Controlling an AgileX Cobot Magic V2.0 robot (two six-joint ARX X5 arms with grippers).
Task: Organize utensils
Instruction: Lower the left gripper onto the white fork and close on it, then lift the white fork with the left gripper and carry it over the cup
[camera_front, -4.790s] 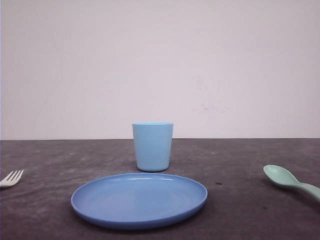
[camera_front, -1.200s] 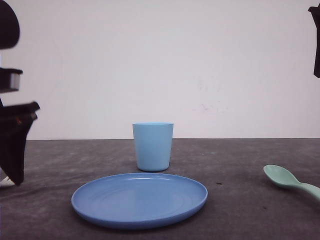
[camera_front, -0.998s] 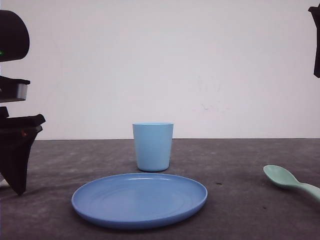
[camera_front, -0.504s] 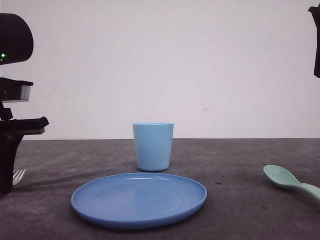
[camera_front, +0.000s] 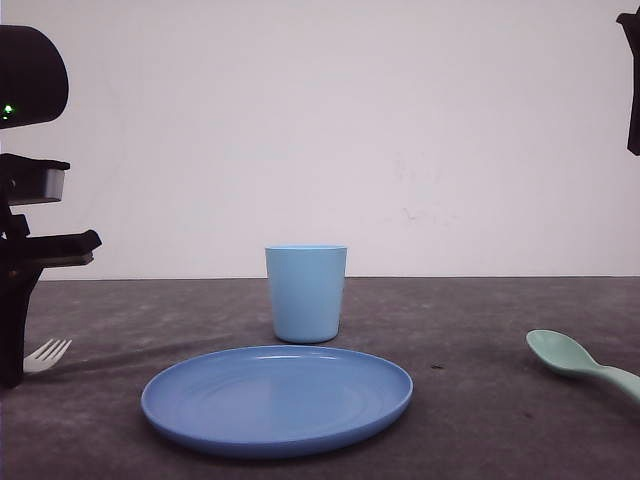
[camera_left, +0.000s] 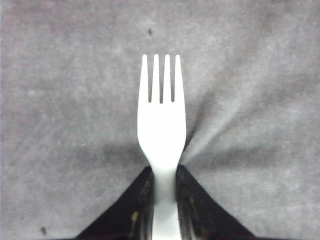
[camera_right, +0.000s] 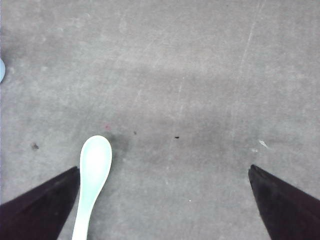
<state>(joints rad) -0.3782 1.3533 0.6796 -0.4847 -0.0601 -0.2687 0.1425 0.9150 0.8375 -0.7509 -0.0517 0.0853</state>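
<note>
While gripped, white fork (camera_left: 161, 130) shows 4 tines.

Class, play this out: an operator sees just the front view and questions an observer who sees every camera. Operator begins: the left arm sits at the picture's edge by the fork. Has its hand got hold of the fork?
Observer: Yes. In the left wrist view the left hand is shut on the fork at its neck, tines pointing away.
Operator: And the right hand, is it open?
Observer: The right hand is open wide, fingers far apart.
Operator: Where is the spoon relative to it?
Observer: The spoon lies on the table just inside one finger, not centred between them.
</note>
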